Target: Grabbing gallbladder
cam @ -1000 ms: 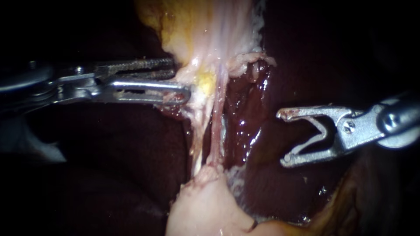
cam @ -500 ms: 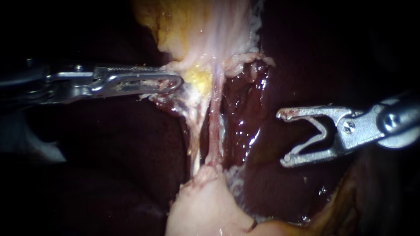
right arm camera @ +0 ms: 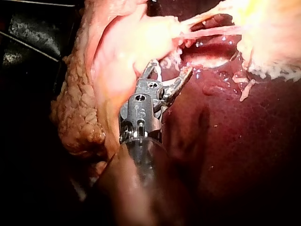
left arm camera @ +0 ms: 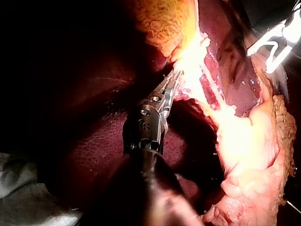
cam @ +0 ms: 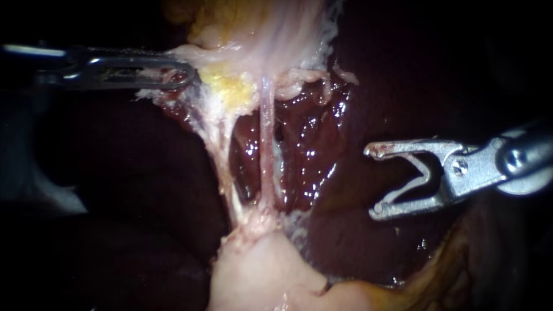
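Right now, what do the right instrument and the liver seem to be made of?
Right instrument: bare metal, probably steel, going by its silvery sheen, a screw head and bright glints. Liver: soft, wet tissue, dark red and glossy, with small highlights scattered over its surface.

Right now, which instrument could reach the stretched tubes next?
Probably the right instrument: its open, empty jaws face the tubes. The left instrument is busy, shut on the gallbladder.
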Available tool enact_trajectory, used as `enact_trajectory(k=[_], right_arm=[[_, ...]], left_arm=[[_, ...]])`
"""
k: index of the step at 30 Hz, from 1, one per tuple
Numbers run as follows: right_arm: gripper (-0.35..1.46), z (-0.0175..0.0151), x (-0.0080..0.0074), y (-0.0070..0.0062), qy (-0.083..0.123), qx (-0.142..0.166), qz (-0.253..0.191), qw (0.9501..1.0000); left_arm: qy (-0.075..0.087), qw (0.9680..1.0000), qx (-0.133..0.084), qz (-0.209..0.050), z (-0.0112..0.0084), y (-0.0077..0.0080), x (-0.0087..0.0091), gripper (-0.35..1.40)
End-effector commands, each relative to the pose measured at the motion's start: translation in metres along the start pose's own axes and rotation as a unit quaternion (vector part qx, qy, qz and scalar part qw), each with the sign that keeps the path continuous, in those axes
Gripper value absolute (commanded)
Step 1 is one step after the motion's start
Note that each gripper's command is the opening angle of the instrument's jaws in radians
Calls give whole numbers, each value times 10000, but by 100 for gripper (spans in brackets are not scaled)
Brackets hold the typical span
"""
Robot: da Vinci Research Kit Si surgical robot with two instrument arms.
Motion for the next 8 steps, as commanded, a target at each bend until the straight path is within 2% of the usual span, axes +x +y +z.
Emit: enact_trajectory(k=[1, 8], right_arm=[[50, 0, 0, 0, 0, 1, 1, 10000], [50, -1, 0, 0, 1, 3, -1, 10000]], left_arm=[[21, 10000, 39, -2, 1, 1, -2, -35], [23, 10000, 50, -22, 4, 2, -4, -35]])
